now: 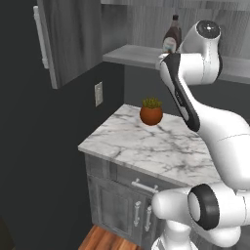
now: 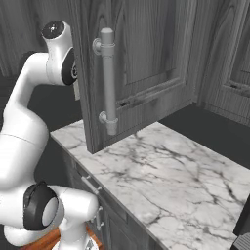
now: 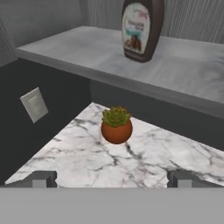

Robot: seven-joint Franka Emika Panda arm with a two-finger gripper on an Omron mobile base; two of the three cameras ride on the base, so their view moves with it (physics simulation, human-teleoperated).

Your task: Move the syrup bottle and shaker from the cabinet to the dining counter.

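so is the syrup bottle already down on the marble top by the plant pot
No, the syrup bottle stands on the grey cabinet shelf, above the plant pot.

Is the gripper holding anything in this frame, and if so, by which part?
Nothing is held. The gripper is open with only air between its fingertips, and the syrup bottle stands untouched on the cabinet shelf ahead of it.

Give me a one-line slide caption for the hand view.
Open pincer above marble worktop with orange plant pot; syrup bottle upright on cabinet shelf.
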